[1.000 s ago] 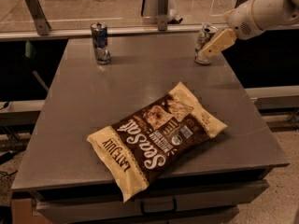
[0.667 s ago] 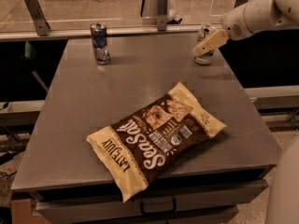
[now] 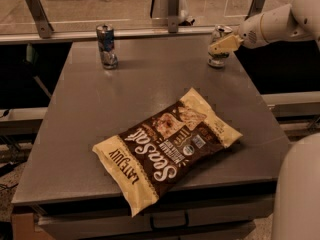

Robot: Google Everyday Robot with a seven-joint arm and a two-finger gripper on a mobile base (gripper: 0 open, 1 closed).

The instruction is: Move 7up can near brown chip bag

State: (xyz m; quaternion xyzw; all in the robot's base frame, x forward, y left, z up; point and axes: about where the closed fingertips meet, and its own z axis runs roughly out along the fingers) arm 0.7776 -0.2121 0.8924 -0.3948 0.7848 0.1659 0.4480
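Far right corner of the desk (image 3: 150, 84): the 7up can (image 3: 218, 59) stands upright here, close to the back edge.
Gripper (image 3: 225, 44): reaches in from the right at the end of a white arm (image 3: 280, 24), level with the can's upper half; its cream tip lies across the front of the can.
Grip: cannot tell whether it is closed on the can or merely against it.
Brown chip bag (image 3: 167, 149): lies flat and slantwise on the near half of the desk, one cream end toward the front edge, the other pointing right.
Can to bag: well apart, with bare desk between.
Far left corner: a slim blue-and-silver can (image 3: 106, 46) stands upright, apart from everything else.
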